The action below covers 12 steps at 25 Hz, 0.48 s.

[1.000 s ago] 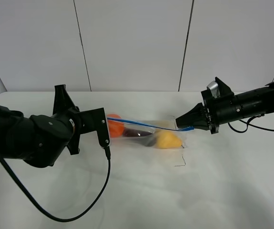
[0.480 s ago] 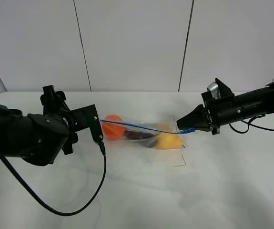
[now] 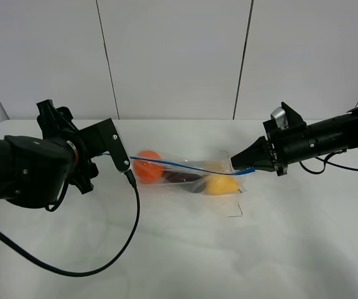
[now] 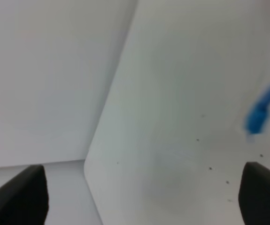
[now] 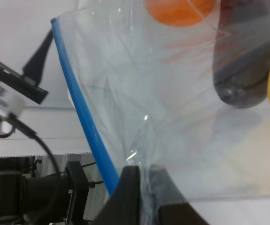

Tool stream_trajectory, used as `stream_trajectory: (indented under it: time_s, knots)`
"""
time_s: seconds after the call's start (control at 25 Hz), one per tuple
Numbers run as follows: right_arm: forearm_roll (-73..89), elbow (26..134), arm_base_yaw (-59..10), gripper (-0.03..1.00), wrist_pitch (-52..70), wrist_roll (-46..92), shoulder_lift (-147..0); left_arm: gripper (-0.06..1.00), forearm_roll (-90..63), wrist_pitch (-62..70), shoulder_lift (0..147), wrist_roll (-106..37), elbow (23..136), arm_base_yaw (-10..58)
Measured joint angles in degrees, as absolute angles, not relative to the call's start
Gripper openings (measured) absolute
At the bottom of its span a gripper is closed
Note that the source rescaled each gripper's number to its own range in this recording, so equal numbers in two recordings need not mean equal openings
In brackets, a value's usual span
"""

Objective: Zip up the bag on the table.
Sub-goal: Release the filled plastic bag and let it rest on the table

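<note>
The clear bag (image 3: 188, 174) lies on the white table (image 3: 185, 255), with an orange item (image 3: 145, 167), a dark purple item (image 3: 180, 177) and a yellow item (image 3: 220, 184) inside. Its blue zipper strip (image 3: 185, 164) runs along the upper edge. My right gripper (image 3: 236, 164) is shut on the bag's right end by the strip, which the right wrist view shows close up (image 5: 85, 117). My left gripper (image 3: 122, 163) is open and empty, just left of the bag. In the left wrist view the blurred blue strip end (image 4: 259, 112) sits off to one side of its fingers (image 4: 24, 192).
A black cable (image 3: 113, 258) loops from the left arm over the table's front. A small dark mark (image 3: 236, 212) lies in front of the bag. The table's rounded corner (image 4: 91, 159) and the white wall panels stand behind the left arm.
My left gripper has drawn back to the left, away from the bag's left end. The bag's left end has settled lower. The right gripper has kept its hold and barely moved.
</note>
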State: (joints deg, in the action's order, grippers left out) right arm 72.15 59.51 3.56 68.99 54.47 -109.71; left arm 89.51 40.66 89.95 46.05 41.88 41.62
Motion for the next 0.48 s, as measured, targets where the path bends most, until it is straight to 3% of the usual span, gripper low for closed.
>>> stream_trajectory:
  time_s: [0.48]
  knots:
    - [72.15, 59.51, 3.56, 0.00, 68.97, 54.51, -109.71, 0.83, 78.64, 37.12, 84.99, 44.25, 46.11, 35.37]
